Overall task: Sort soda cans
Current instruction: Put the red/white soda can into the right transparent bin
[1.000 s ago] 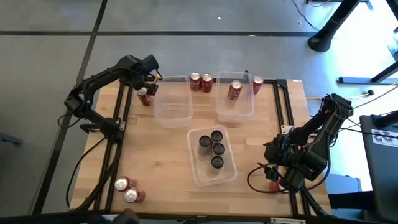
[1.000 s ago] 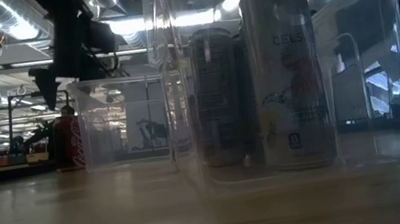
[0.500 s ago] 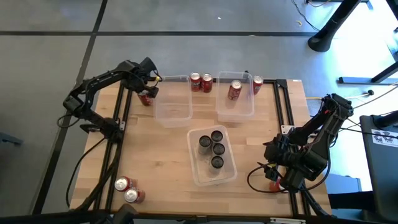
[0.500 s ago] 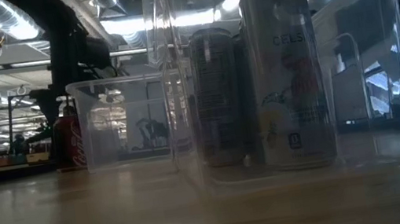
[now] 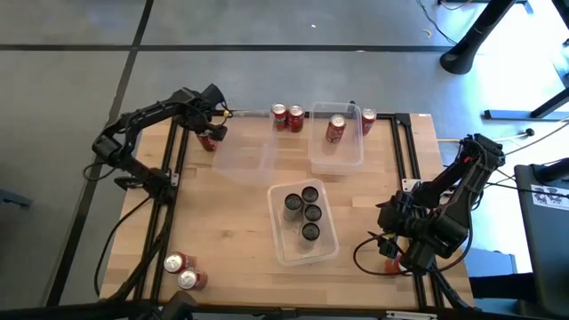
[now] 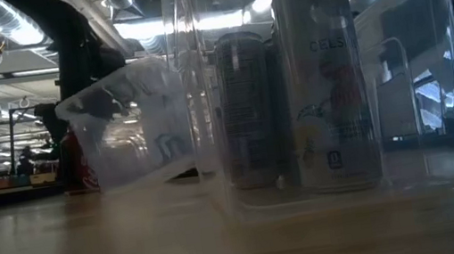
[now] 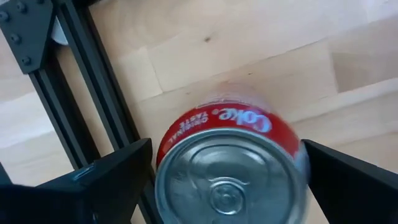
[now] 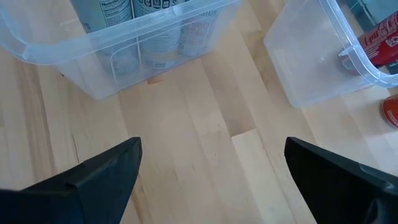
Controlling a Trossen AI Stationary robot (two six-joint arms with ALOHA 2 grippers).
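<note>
A red soda can (image 7: 230, 149) stands upright at the table's far left (image 5: 207, 140). My left gripper (image 7: 230, 180) is open and points down over it, one finger on each side of the can. Right beside it a clear empty bin (image 6: 132, 127) sits tilted, its left rim low and its right side raised. A near bin (image 5: 324, 249) holds several dark cans (image 5: 307, 212). A far bin (image 5: 351, 156) holds one red can (image 5: 335, 130). My right gripper (image 8: 211, 180) hangs open above bare wood at the table's right (image 5: 391, 213). My left gripper straddles the upright can's top (image 7: 227, 180) from above. I cannot tell whether its fingers (image 7: 118, 174) touch the can's wall. Whether the gripper or arm presses on the tilted bin's left rim (image 6: 62, 107) also cannot be told, since the arm stands in front of that spot.
Two red cans (image 5: 286, 117) stand at the far edge between the bins, and one more (image 5: 367, 120) right of the far bin. Another two red cans (image 5: 183, 271) sit at the near left corner. Black frame rails (image 5: 169, 178) run along the table's left and right sides.
My left gripper has come down over the red can at the far left, staying open. The empty bin beside it stood flat and has tipped: its left rim has sunk and its right side has risen.
</note>
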